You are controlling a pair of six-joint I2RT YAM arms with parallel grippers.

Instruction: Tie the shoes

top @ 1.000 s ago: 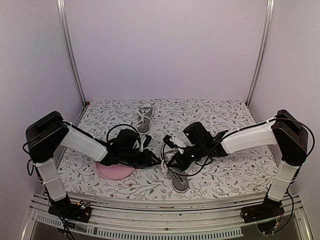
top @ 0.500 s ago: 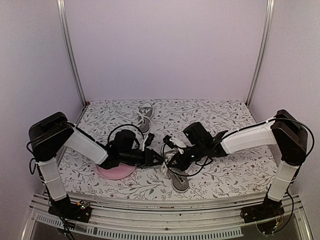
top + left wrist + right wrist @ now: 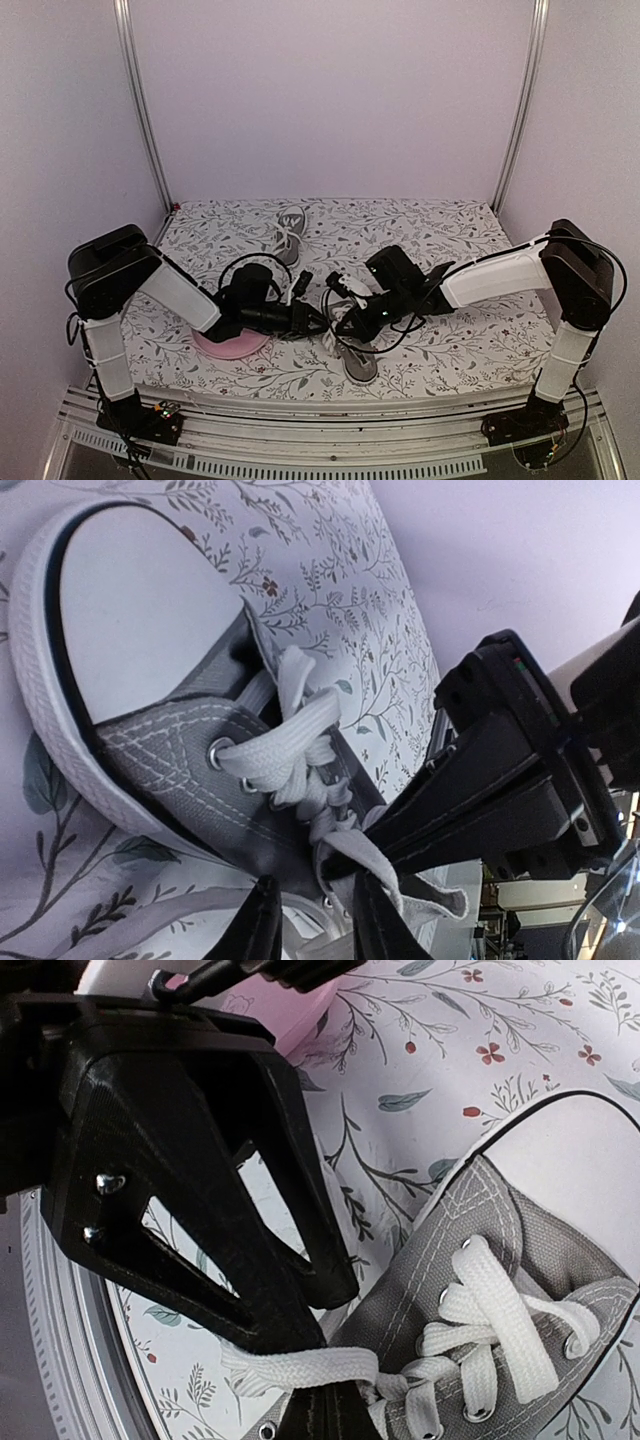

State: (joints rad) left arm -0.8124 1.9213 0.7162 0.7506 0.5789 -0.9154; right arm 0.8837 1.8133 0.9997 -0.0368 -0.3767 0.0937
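Observation:
The near grey shoe (image 3: 358,360) lies at the table's front middle with its white toe cap toward the back; it also shows in the left wrist view (image 3: 165,748) and the right wrist view (image 3: 470,1230). My right gripper (image 3: 346,324) (image 3: 320,1405) is shut on a white lace strand (image 3: 300,1370) pulled sideways from the shoe's knot. My left gripper (image 3: 318,322) (image 3: 315,925) is open, its fingers close over the shoe's side by the eyelets, next to the pinched lace (image 3: 366,847). The second shoe (image 3: 290,232) lies at the back.
A round pink plate (image 3: 225,345) lies under my left arm, left of the near shoe. Metal frame posts (image 3: 140,110) stand at the back corners. The table has a floral cloth (image 3: 470,340). The two grippers nearly touch above the shoe.
My left gripper has moved right, closer to the near shoe and my right gripper. The right gripper has held its place with the lace.

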